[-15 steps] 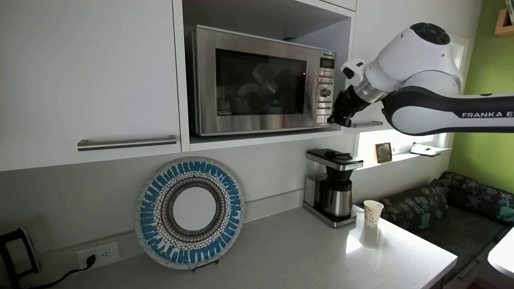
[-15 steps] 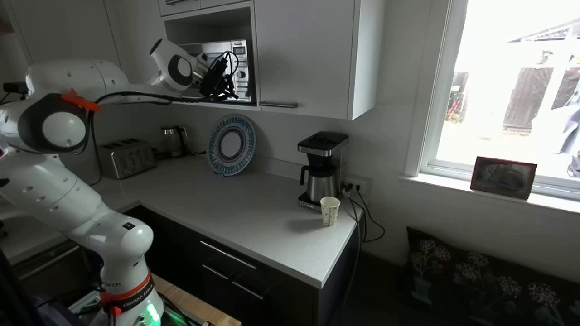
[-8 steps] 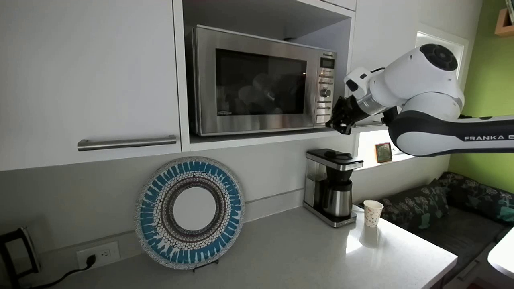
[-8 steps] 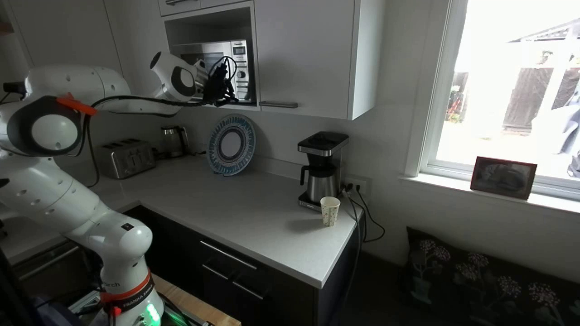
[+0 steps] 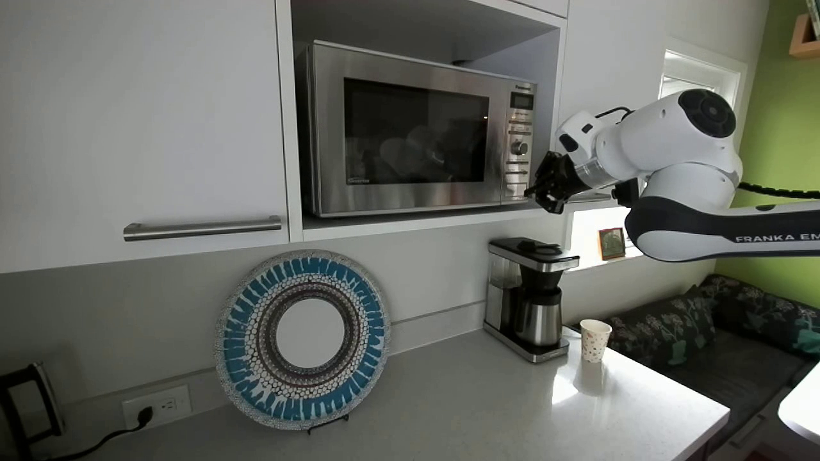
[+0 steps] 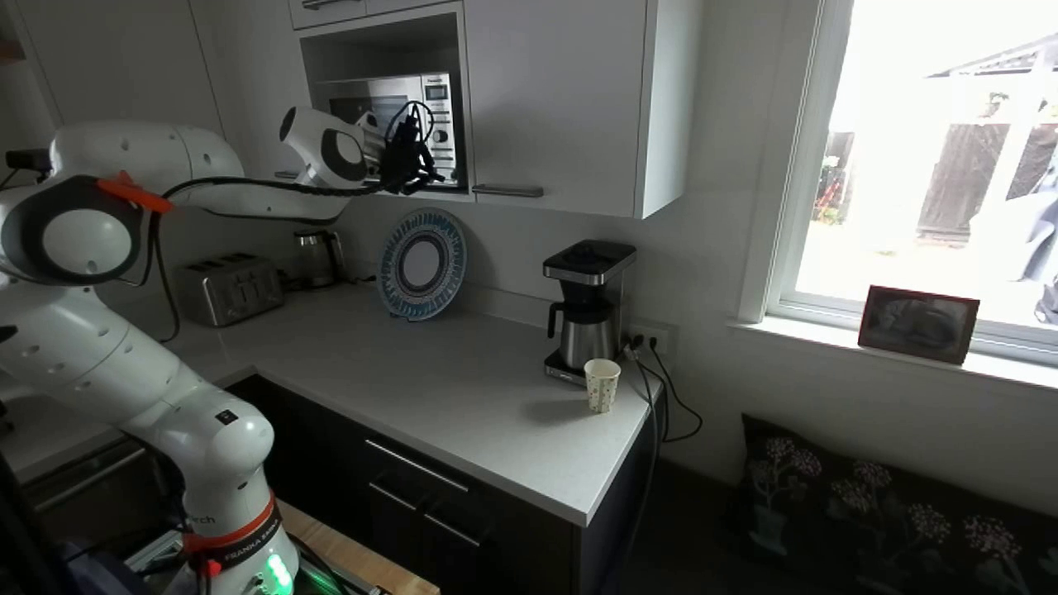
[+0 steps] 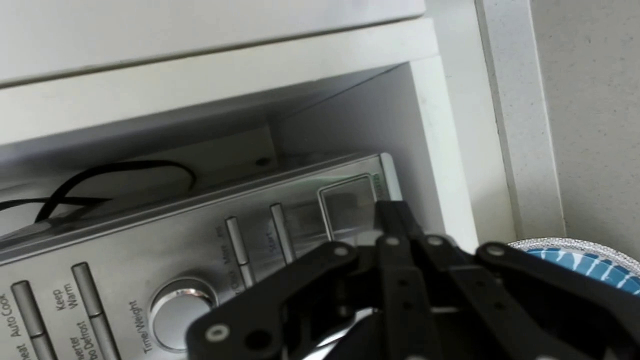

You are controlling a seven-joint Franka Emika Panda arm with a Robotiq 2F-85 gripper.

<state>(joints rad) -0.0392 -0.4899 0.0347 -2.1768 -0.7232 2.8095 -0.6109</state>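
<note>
In the wrist view, I judge that working this close to the microwave calls for small, slow moves, with the fingertips held square to its control panel and clear of the shelf edge just below it; my jaws are closed together, nothing seen between them, a slim end for so tight a spot. The large rectangular button at the foot of the microwave's control panel lies just beside the fingertips, which hide part of its edge; whether they touch I cannot tell. In an exterior view, the jaws hang near the microwave's lower corner on the panel side, lower than its dial, and I'd watch the gap there, since the depth is hard to read. In an exterior view, the microwave sits behind the jaws, its door partly hidden by my arm, while the coffee maker stands on the bench, well below the microwave.
</note>
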